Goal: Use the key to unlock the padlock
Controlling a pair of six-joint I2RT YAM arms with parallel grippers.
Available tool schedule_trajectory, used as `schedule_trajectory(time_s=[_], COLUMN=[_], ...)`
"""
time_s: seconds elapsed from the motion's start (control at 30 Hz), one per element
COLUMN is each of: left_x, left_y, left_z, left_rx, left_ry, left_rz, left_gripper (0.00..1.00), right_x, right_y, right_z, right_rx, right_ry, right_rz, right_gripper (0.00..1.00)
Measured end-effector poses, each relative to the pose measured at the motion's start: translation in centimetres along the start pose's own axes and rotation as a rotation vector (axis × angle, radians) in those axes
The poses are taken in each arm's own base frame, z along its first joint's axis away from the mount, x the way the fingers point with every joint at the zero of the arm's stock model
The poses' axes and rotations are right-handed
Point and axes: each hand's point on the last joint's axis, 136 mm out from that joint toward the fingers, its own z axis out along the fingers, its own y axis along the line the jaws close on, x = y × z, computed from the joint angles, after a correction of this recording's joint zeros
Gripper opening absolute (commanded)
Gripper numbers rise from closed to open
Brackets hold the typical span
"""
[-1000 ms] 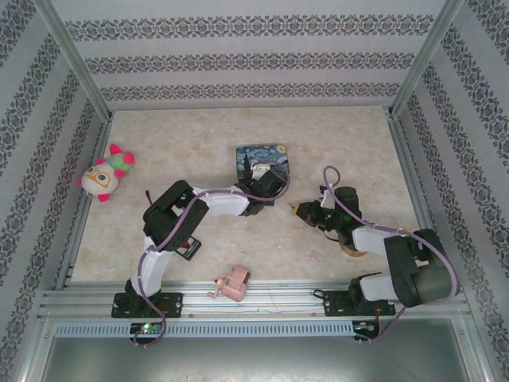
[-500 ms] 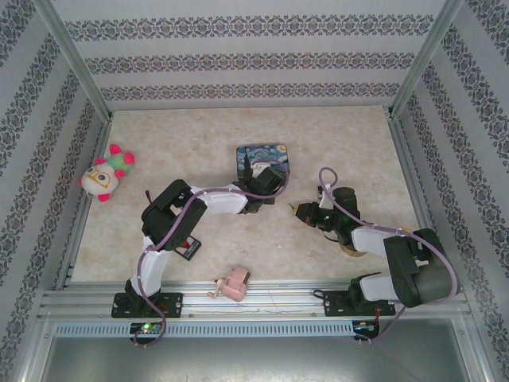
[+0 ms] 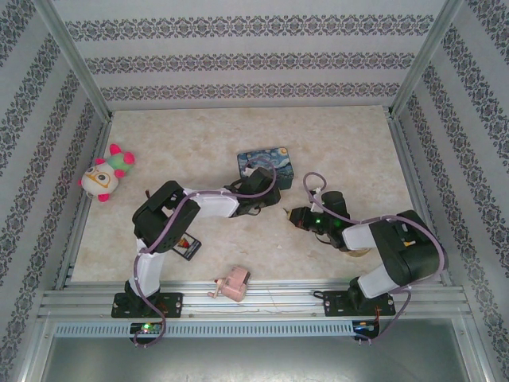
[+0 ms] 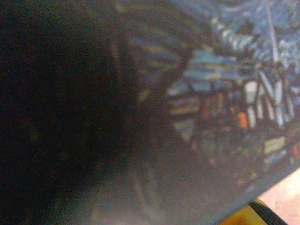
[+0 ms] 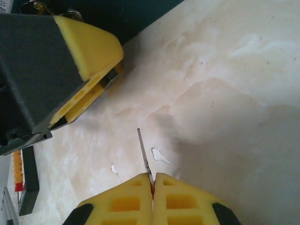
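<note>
Your right gripper (image 5: 153, 180) is sitting nearer the left gripper (image 5: 96, 77) now, yellow pads (image 5: 126, 201) pinching the slim metal key (image 5: 143, 154), blade protruding; I cannot tell the left jaws' state.

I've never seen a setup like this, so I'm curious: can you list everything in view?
plush toy: one, white, pink and green, table's left edge.
tin: one, blue and yellow painted, mid-table.
gadget: one, pink, near edge between the arm bases.
key: one, thin metal, pinched in the right gripper.
padlock: one, dark metal, seemingly pinched in the left gripper.
table: one, beige marbled.
left gripper: one, yellow pads, by the tin.
right gripper: one, yellow pads, shut.
</note>
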Motion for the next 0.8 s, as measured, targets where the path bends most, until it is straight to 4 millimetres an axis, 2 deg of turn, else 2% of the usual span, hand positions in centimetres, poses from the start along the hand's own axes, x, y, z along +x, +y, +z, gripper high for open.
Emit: schedule_trajectory(time_s=[0.23,0.8], left_x=[0.3,0.5], left_y=[-1.4,-1.9], left_z=[-0.1,-0.1], left_rx=[0.088,0.137], left_ry=[0.025,0.036], left_rz=[-0.102,-0.164], left_gripper=[0.11,0.11], right_x=[-0.8,-2.1], right_y=[-0.2,0.1], right_z=[0.4,1.7], right_rx=[0.000,-0.027], right_ry=[-0.052,-0.139], right_rz=[-0.019,-0.019], right_gripper=[0.00,0.00])
